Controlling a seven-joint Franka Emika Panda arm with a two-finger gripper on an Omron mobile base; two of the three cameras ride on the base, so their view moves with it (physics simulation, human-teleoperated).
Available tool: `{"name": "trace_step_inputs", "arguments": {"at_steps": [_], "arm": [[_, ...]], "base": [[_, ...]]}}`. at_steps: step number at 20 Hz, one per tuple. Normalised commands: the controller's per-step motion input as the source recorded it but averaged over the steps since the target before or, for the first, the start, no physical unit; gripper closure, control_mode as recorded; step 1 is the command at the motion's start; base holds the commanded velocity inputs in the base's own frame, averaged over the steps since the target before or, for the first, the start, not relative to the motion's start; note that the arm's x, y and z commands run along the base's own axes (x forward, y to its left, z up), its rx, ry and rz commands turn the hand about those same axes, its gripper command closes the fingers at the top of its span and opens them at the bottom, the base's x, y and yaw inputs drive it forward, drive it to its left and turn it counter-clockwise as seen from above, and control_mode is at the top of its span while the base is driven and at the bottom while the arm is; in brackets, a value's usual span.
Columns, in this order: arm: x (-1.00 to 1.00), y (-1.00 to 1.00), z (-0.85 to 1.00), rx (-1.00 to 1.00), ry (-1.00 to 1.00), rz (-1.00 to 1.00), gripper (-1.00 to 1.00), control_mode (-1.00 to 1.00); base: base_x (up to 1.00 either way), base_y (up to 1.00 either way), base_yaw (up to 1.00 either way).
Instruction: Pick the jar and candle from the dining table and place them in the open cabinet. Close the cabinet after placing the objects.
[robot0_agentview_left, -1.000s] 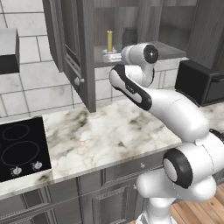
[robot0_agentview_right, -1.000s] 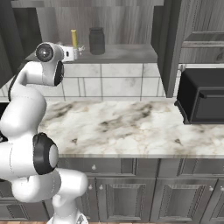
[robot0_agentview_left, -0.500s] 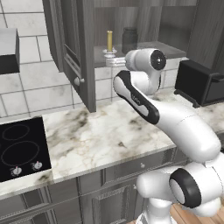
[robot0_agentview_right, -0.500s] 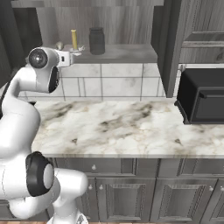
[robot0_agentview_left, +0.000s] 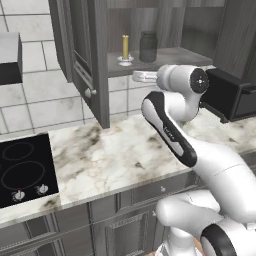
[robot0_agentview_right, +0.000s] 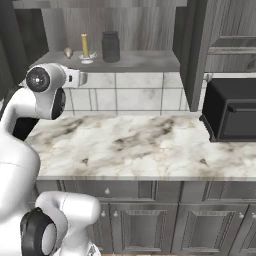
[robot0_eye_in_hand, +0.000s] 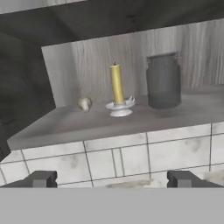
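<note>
- Hovering in front of the cabinet (robot0_agentview_left: 95, 60), the gripper (robot0_eye_in_hand: 111, 178) has its two fingertips (robot0_eye_in_hand: 41, 178) spread wide, nothing between them.
- Seen from the hand view, the fingertips point at the white tiled wall (robot0_eye_in_hand: 131, 153) just below the cabinet's bottom shelf (robot0_eye_in_hand: 87, 124).
- The candle (robot0_eye_in_hand: 117, 89) stands upright in its small silvery dish holder on that shelf, near the front edge and about at the middle in the hand view.
- The jar (robot0_eye_in_hand: 163, 81) stands upright beside the candle, to its right in the hand view and a little further back, apart from it.
- A small round pale thing (robot0_eye_in_hand: 84, 103) sits on the shelf on the candle's other side; what it is cannot be told.
- From the left base view, the candle (robot0_agentview_left: 125, 49) and the jar (robot0_agentview_left: 148, 46) sit inside the cabinet above the hand, and the cabinet door (robot0_agentview_left: 82, 55) hangs open to the left.
- From the right base view, another cabinet door (robot0_agentview_right: 192, 50) stands open to the right of the shelf.
- Below lies a marble counter (robot0_agentview_left: 120, 155) with a black cooktop (robot0_agentview_left: 22, 170) at its left end and a black microwave (robot0_agentview_right: 232, 110) at its right.
</note>
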Motion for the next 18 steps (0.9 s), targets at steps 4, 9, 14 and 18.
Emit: {"name": "trace_step_inputs", "arguments": {"at_steps": [4,9,14,18], "arm": [[-0.66,-0.39,0.00,0.19,0.00,-0.10,-1.00,-1.00],[-0.51,-0.44,0.08,0.25,0.00,-0.09,-1.00,-1.00],[-0.60,-0.42,0.16,0.28,0.00,-0.03,-1.00,-1.00],[-0.41,-0.45,0.18,0.23,0.00,0.00,-1.00,-1.00]], "base": [[0.00,0.00,0.00],[0.00,0.00,0.00],[0.00,0.00,0.00],[0.00,0.00,0.00]]}}
